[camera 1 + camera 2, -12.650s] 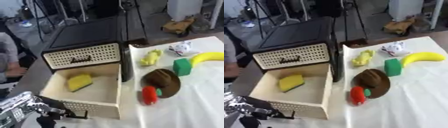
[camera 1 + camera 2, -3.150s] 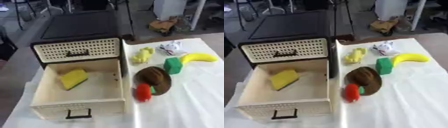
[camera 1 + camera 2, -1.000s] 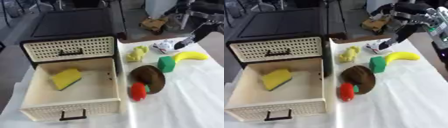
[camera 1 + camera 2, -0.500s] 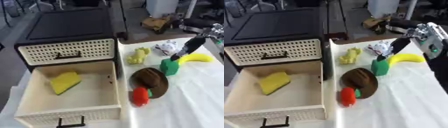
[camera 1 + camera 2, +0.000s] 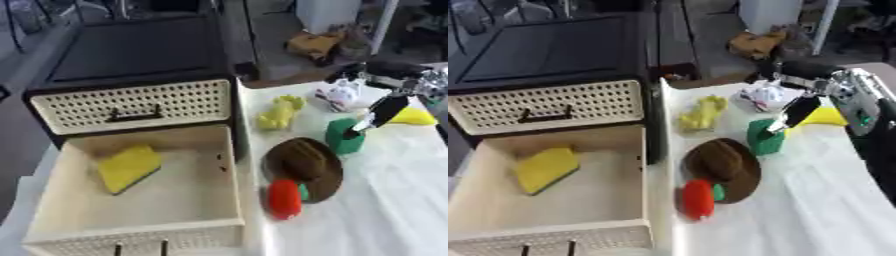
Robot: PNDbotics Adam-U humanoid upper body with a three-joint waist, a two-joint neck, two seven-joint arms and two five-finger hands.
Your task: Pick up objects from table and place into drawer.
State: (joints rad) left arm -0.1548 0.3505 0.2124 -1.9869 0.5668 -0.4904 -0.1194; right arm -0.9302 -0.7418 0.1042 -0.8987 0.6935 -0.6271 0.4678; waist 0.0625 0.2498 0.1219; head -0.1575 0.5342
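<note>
Reaching down from the upper right of the frame, the right hand (image 5: pixel 378 112) had its dark fingers pointing at the green block (image 5: pixel 345 136) in the middle right. The fingertips seemed to touch the block's top, or hung just over it. They looked fairly straight and held nothing. The left hand was not in the picture.

To do this step well, I think the hand should go down over the block, close on two flat sides, and lift straight up. It should take care not to bump the yellow banana (image 5: pixel 409 116) just behind.

Counting from near to far: one open drawer (image 5: pixel 140 237) at the lower left, with one yellow sponge (image 5: pixel 129 167) lying inside. On the white worktop (image 5: pixel 385 210) lay one red thing (image 5: pixel 283 199), one small green bit (image 5: pixel 303 191) beside it, and one brown round thing (image 5: pixel 306 164). Then one green block, one banana, one pale yellow toy (image 5: pixel 280 113), and one white crumpled thing (image 5: pixel 340 94). One black cabinet (image 5: pixel 131 55) stood farthest back.
</note>
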